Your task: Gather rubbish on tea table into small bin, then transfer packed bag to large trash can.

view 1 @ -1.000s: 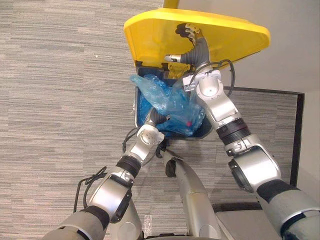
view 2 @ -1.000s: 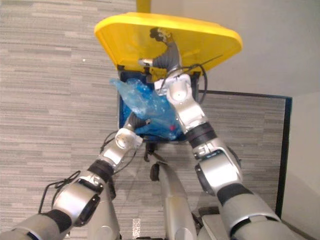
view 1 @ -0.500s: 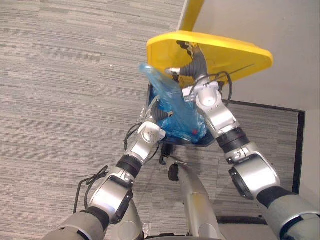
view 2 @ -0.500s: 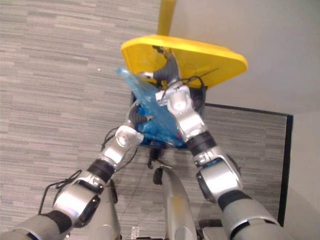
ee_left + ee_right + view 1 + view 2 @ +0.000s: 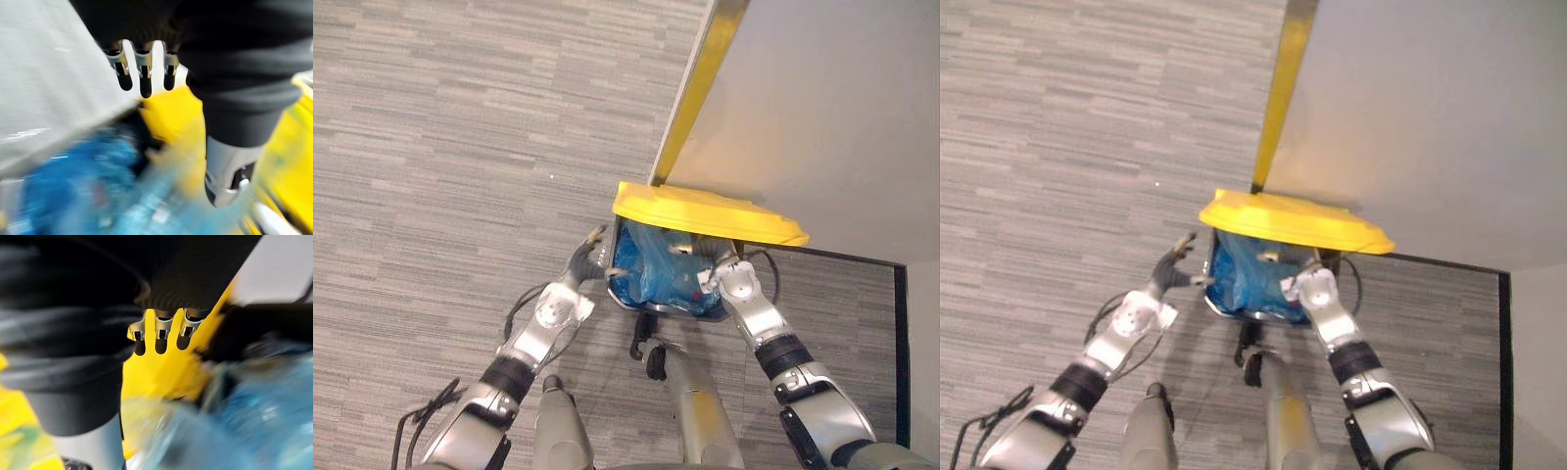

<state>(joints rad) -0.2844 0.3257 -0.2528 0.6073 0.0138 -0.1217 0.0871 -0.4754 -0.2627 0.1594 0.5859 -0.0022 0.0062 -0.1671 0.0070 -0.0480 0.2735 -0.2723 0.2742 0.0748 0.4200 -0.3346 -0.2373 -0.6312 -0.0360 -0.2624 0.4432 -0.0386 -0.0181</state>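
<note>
The blue bag (image 5: 651, 276) now sits inside the large trash can (image 5: 619, 294), no longer lifted above it. The left hand (image 5: 585, 262) has released it, fingers spread just beside the can. The right hand (image 5: 693, 251), fingers straight, is under the lowered yellow lid (image 5: 705, 211). The transfer seems done.

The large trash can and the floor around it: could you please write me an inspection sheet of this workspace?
surface: grey striped carpet.
job's things: blue bag sits inside the dark trash can; the yellow lid hangs tilted over the opening.
clutter: one small pale speck on the carpet.
hands: left hand open, fingers spread, beside the can's left edge, holding nothing; right hand open, fingers straight against the underside of the lid.
cables: black cables along both robot arms.
surroundings: pale wall behind the can, with a yellow strip along its edge.
</note>
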